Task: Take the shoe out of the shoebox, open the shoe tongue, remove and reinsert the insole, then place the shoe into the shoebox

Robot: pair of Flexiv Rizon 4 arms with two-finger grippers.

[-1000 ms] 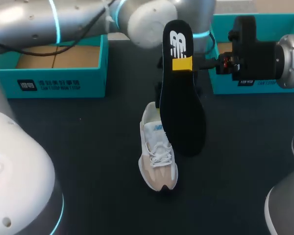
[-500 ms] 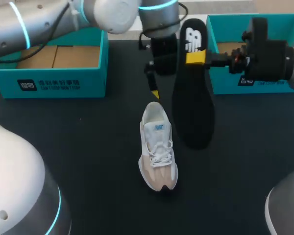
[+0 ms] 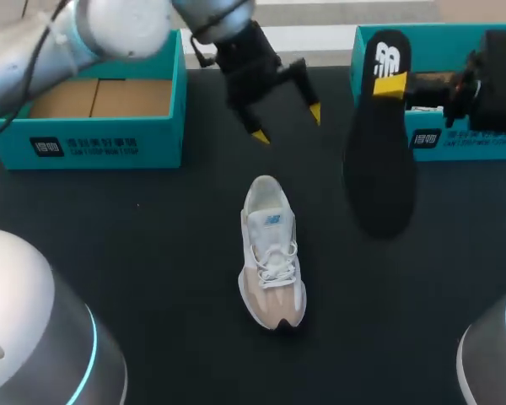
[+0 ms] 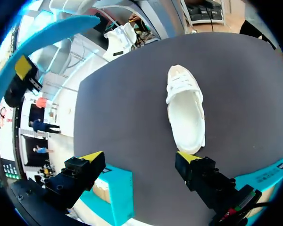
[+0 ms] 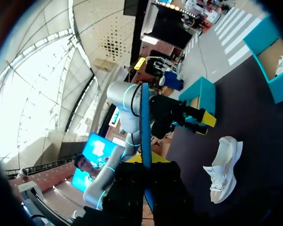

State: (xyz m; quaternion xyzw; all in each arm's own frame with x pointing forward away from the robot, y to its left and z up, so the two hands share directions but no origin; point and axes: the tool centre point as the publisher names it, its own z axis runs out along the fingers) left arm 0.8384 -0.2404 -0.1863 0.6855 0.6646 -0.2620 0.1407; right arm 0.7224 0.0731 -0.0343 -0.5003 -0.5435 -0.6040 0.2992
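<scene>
Pinching the insole (image 3: pixel 379 160), right pincer (image 3: pixel 394 83) hangs clear of shoe (image 3: pixel 270 253) (left pincer (image 3: pixel 287 123) spread wide).

Two white shoes (image 3: pixel 271 253), one black insole (image 3: pixel 379 160), two teal shoeboxes (image 3: pixel 93 143) (image 3: pixel 489 143), two robot arms (image 3: pixel 110 25) (image 3: pixel 499 80)

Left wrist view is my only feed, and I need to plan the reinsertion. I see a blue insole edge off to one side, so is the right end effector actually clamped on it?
Observer: Yes. The right wrist view shows the insole edge-on between both fingers of the right end effector.
Operator: Where does it hang?
Observer: In the head view it hangs clear of the shoe, wider end down, in front of the right shoebox.
Operator: Any room in the other box?
Observer: The left shoebox shows only bare cardboard inside.
</scene>
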